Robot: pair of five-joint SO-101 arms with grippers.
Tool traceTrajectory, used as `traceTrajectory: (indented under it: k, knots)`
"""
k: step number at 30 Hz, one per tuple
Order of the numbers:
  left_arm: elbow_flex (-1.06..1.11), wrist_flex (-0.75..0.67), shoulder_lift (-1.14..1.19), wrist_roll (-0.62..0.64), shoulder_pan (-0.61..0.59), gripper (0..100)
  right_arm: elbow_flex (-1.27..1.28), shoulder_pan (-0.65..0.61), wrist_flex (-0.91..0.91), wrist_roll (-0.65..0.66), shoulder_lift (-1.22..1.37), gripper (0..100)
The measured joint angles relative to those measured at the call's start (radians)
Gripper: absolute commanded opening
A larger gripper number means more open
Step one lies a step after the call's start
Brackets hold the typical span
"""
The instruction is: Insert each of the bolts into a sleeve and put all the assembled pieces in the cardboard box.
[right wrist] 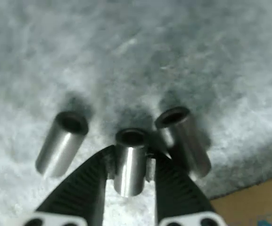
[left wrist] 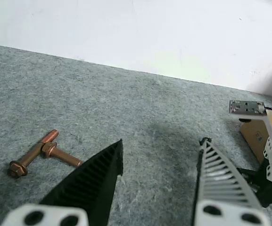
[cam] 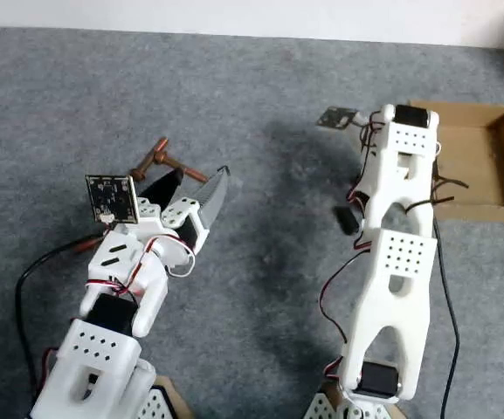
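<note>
High view: cardboard box (cam: 474, 148) beside right arm (cam: 397, 262)

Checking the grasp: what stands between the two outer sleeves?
A third sleeve, clasped by the right gripper, as the right wrist view shows.

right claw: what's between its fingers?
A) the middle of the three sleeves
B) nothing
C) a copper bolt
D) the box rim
A: in the right wrist view the right claw grips the middle sleeve on both sides, while the two other sleeves stand free beside it.
</note>
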Motion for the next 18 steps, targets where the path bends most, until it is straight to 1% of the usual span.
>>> traceTrajectory:
  k: [7, 12, 14, 18]
  knots:
    - [0.0, 0.0, 0.0, 0.0, 0.0, 24, -0.104, -0.003, 0.003, -0.299, 0.005, 0.6]
    - [-0.005, 0.006, 0.0, 0.0, 0.0, 24, -0.127, 0.0, 0.003, -0.42, 0.005, 0.6]
    - [-0.046, 0.052, 0.0, 0.0, 0.0, 22, -0.127, 0.0, 0.005, -0.457, 0.005, 0.6]
    - [-0.153, 0.218, 0.0, 0.043, -0.002, 17, -0.127, -0.002, 0.005, -0.543, 0.0, 0.6]
